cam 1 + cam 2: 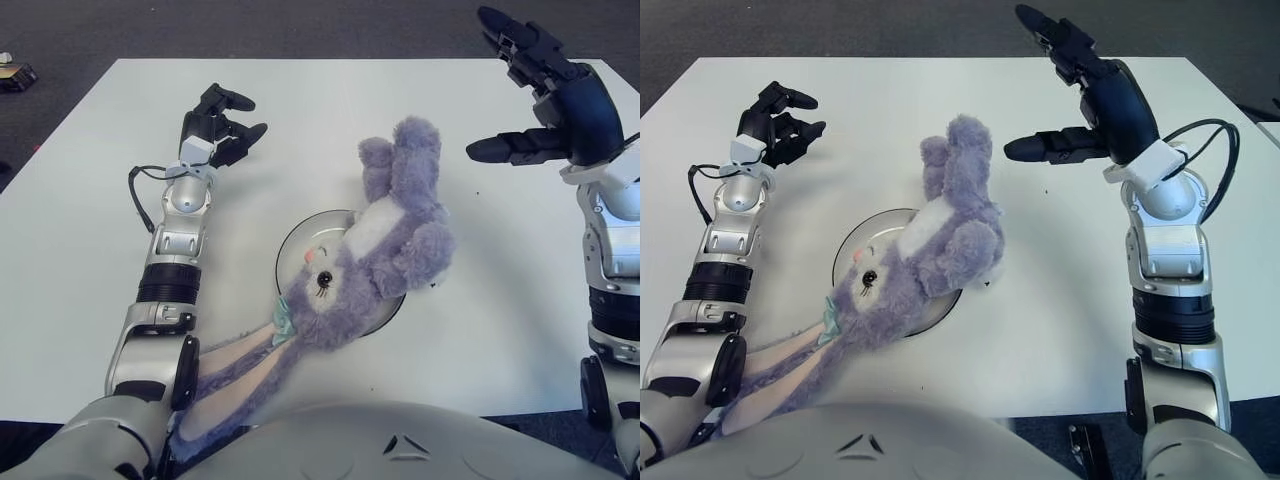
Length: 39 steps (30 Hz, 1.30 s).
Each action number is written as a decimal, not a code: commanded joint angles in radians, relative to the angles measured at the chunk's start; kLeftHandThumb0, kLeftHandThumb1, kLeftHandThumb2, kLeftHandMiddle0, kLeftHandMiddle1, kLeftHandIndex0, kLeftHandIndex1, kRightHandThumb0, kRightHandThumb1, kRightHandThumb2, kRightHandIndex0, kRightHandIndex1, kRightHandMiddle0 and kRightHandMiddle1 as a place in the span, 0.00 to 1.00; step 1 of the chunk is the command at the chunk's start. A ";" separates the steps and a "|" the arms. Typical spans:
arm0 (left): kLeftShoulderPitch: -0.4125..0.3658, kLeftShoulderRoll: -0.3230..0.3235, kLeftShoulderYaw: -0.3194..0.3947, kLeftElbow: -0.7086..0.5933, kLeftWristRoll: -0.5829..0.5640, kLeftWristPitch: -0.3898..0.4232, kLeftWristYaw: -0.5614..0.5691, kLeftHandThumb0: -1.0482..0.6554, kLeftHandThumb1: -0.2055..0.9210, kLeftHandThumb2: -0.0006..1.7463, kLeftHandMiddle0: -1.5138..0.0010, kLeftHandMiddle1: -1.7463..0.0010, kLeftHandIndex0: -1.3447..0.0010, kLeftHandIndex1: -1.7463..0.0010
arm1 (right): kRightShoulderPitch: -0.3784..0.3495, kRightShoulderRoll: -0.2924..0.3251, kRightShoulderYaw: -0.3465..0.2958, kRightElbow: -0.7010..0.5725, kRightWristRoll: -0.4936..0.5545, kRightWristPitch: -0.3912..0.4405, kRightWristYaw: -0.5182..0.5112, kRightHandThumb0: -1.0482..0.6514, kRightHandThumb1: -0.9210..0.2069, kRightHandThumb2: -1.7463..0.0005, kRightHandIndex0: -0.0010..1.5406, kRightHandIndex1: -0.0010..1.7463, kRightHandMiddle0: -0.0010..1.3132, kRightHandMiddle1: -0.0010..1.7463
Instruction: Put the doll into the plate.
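A purple plush rabbit doll lies across the round silver plate at the table's middle. Its head and body cover most of the plate. Its legs stick out past the far rim, and its long ears trail toward the table's near edge. My right hand is raised to the right of the doll, fingers spread, holding nothing. My left hand shows at the far left of the table, fingers loosely curled and holding nothing.
The white table spans the view, with dark floor beyond it. A small object lies on the floor at the far left. A black cable loops beside my left forearm.
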<state>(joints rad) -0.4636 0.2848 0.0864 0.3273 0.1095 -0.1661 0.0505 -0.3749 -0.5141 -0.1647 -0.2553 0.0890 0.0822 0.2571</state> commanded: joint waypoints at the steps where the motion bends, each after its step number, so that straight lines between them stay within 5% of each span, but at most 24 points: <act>1: 0.011 0.000 -0.001 0.002 0.005 -0.017 -0.001 0.61 1.00 0.06 0.50 0.34 0.64 0.27 | -0.019 0.035 -0.020 0.028 0.006 -0.005 -0.031 0.27 0.07 0.98 0.22 0.00 0.23 0.02; 3: 0.013 0.000 0.000 0.002 0.005 -0.018 -0.002 0.61 1.00 0.06 0.50 0.34 0.64 0.27 | -0.022 0.043 -0.022 0.039 0.002 -0.016 -0.037 0.27 0.03 0.98 0.22 0.00 0.23 0.01; 11: 0.033 -0.013 0.009 -0.009 -0.014 -0.041 0.000 0.61 1.00 0.06 0.50 0.35 0.64 0.27 | -0.076 0.205 -0.081 0.324 0.045 -0.282 -0.146 0.39 0.00 0.83 0.29 0.02 0.34 0.05; 23: 0.052 -0.038 0.028 -0.022 -0.026 -0.071 0.025 0.61 1.00 0.06 0.50 0.34 0.64 0.27 | -0.080 0.248 -0.083 0.442 0.001 -0.345 -0.215 0.36 0.00 0.80 0.33 0.02 0.39 0.06; 28: 0.064 -0.056 0.034 -0.018 -0.026 -0.100 0.041 0.61 1.00 0.07 0.51 0.32 0.65 0.28 | -0.105 0.248 -0.087 0.585 -0.011 -0.443 -0.223 0.38 0.00 0.80 0.43 0.01 0.28 0.37; 33: 0.071 -0.068 0.035 -0.002 -0.026 -0.133 0.047 0.61 1.00 0.08 0.52 0.31 0.65 0.28 | -0.106 0.251 -0.085 0.642 -0.007 -0.460 -0.232 0.39 0.00 0.79 0.48 0.02 0.24 0.48; 34: 0.073 -0.071 0.035 0.004 -0.026 -0.141 0.048 0.61 1.00 0.08 0.52 0.31 0.65 0.28 | -0.106 0.254 -0.085 0.661 -0.007 -0.471 -0.233 0.40 0.00 0.78 0.50 0.03 0.23 0.65; 35: 0.075 -0.074 0.035 0.012 -0.027 -0.152 0.049 0.61 1.00 0.08 0.52 0.31 0.65 0.28 | -0.105 0.260 -0.085 0.691 -0.007 -0.490 -0.233 0.40 0.00 0.77 0.51 0.03 0.23 0.71; 38: 0.078 -0.082 0.036 0.026 -0.029 -0.172 0.049 0.61 1.00 0.08 0.52 0.30 0.65 0.28 | -0.110 0.270 -0.084 0.755 -0.002 -0.537 -0.235 0.41 0.00 0.76 0.56 0.11 0.22 0.87; 39: 0.078 -0.084 0.036 0.031 -0.030 -0.178 0.049 0.61 1.00 0.08 0.52 0.30 0.65 0.28 | -0.113 0.273 -0.085 0.774 0.001 -0.553 -0.236 0.41 0.00 0.76 0.52 0.24 0.22 0.89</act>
<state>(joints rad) -0.3993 0.2080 0.1171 0.3377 0.0861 -0.3186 0.0892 -0.4722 -0.2566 -0.2422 0.4581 0.0879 -0.4191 0.0286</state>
